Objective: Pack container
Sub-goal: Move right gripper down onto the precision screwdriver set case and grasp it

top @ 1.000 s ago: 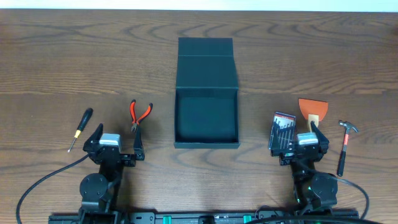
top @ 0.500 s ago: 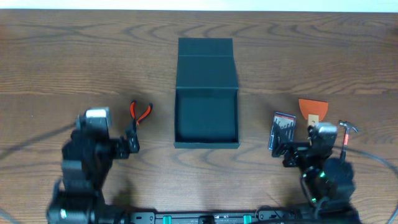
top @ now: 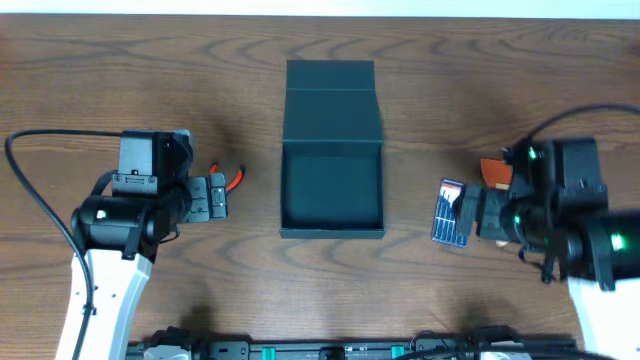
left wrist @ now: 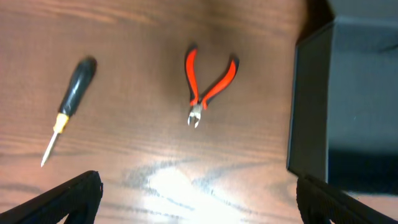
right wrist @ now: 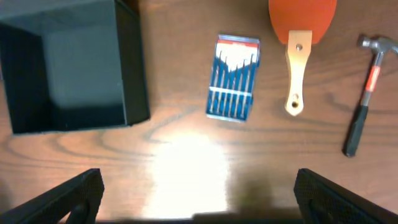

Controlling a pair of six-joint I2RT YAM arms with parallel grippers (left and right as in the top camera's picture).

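Note:
The container (top: 332, 232), a dark teal-black square box, stands open and empty at the table's middle, with its lid flap (top: 330, 100) laid back behind it. Its wall also shows in the left wrist view (left wrist: 309, 112) and the right wrist view (right wrist: 134, 74). My left gripper (top: 210, 195) is open and empty, held above the table left of the box, near the red-handled pliers (left wrist: 208, 84). My right gripper (top: 472, 212) is open and empty, held above the table right of the box, near the clear drill-bit case (right wrist: 233, 76).
A black-handled screwdriver (left wrist: 69, 106) lies left of the pliers. An orange scraper with a wooden handle (right wrist: 300, 37) and a small hammer (right wrist: 367, 93) lie right of the bit case. In the overhead view my arms hide the screwdriver and hammer.
Both arms have risen further above the table and turned their grippers. The tools and the box have not moved.

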